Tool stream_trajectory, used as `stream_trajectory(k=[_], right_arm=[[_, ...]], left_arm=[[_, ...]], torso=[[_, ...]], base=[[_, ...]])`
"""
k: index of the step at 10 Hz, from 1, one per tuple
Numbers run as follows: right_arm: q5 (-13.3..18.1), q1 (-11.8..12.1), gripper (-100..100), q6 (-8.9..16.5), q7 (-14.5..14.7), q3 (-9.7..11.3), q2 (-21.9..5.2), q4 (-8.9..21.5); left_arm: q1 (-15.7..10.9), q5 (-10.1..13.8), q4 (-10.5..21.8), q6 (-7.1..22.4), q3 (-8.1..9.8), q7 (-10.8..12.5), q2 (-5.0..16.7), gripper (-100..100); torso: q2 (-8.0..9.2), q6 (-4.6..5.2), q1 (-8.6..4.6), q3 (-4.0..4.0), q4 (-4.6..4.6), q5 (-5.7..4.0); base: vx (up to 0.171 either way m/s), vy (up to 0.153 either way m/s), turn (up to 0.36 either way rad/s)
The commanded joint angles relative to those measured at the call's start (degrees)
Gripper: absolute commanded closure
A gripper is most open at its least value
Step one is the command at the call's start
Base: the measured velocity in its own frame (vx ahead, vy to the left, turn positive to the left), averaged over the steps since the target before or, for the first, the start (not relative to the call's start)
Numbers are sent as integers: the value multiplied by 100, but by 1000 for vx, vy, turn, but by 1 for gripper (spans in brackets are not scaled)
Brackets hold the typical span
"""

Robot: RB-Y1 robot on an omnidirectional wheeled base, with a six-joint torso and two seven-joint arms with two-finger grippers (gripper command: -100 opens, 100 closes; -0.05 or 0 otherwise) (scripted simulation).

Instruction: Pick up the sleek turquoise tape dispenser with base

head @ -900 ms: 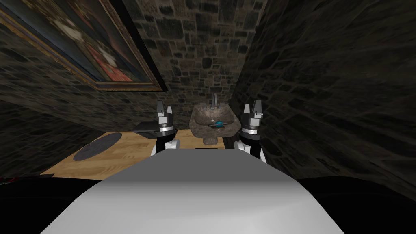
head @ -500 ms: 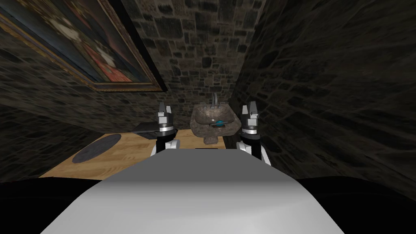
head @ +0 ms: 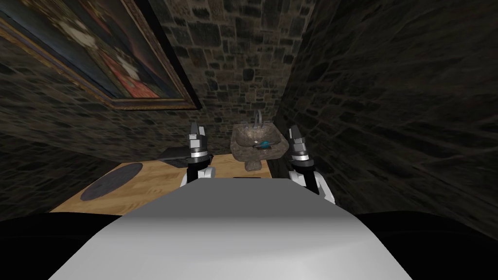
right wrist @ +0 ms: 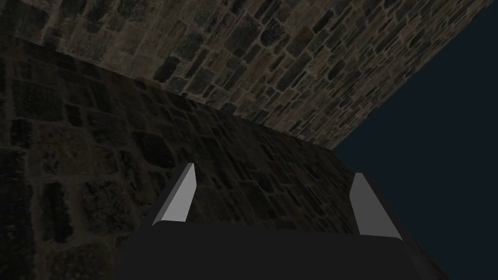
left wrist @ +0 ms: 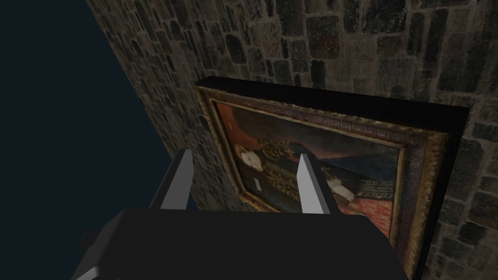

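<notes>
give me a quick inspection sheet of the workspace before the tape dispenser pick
surface: stone sink on a pedestal, standing on the wooden floor
job's things: turquoise tape dispenser lying in the sink's basin, nothing holding it
clutter: faucet at the back of the sink; dark oval mat on the floor; dark flat item by the back wall, cannot tell what it is
grippers: left gripper raised to the left of the sink, jaws open and empty; right gripper raised to its right, jaws open and empty
cables: nothing seen
surroundings: dark stone walls close on both sides; framed painting on the back wall
</notes>
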Motion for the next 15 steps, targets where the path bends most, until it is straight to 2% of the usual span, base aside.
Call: stream_trajectory(k=[1, 2, 4, 5, 7, 8, 9, 10, 11, 12, 13, 14, 15], right_arm=[[203, 6, -100, 27, 6, -188, -286, 98], [203, 6, -100, 27, 6, -188, -344, 98], [508, 2, -100, 63, 24, -440, -733, 249], [508, 2, -100, 63, 24, -440, -815, 249], [835, 1, -100, 95, 51, -692, -1196, 415], [835, 1, -100, 95, 51, -692, -1321, 415], [1005, 2, -100, 107, 70, -814, -1517, 506], [1005, 2, -100, 107, 70, -814, -1587, 506], [1178, 3, -100, 117, 93, -929, -1805, 602], [1178, 3, -100, 117, 93, -929, -1861, 602], [1354, 4, -100, 122, 120, -1036, -2088, 706], [1354, 4, -100, 122, 120, -1036, -2144, 706], [1531, 6, -100, 123, 153, -1133, -2379, 817]], left_arm=[[0, 0, 0, 0, 0, 0, 0, 0], [0, 0, 0, 0, 0, 0, 0, 0], [0, 0, 0, 0, 0, 0, 0, 0], [0, 0, 0, 0, 0, 0, 0, 0], [0, 0, 0, 0, 0, 0, 0, 0], [-1, 0, 0, 0, -1, 0, -1, 0], [-1, 0, 0, 0, 0, 0, 0, 0], [0, 0, 0, 0, 0, 0, 0, 0], [0, 0, 0, 0, 0, 0, 0, 0], [0, 0, 0, 0, 0, 0, 0, 0], [0, 0, 0, 0, 0, 0, 0, 0], [0, 0, 0, 0, 0, 0, 0, 0], [0, 0, 0, 0, 0, 0, 0, 0]], torso=[[0, 0, 0, 0, 0, 0], [9, 1, 5, 5, 2, 1], [-1, 0, 5, 0, 0, 1], [4, 0, 11, 2, 1, 2], [5, -1, 10, 3, 1, 2], [17, 0, 26, 10, 4, 5], [10, -1, 10, 7, 3, 4], [4, -1, 1, 3, 2, 0], [-5, -2, -5, -2, 0, -1], [-8, -1, -1, -4, -1, 0], [-11, -2, -2, -6, -2, 0], [-10, -1, 0, -5, -2, 0], [-10, -2, -2, -5, -2, 0]], base=[[-92, 92, -125], [-67, 79, -31], [-64, 93, -89], [-67, 83, -44], [-101, 122, -82], [-88, 86, -53], [-70, 61, -51], [-50, 50, -38], [-43, 67, -58], [-40, 60, -34], [-46, 67, -46], [-47, 59, -34], [-34, 74, -40]])
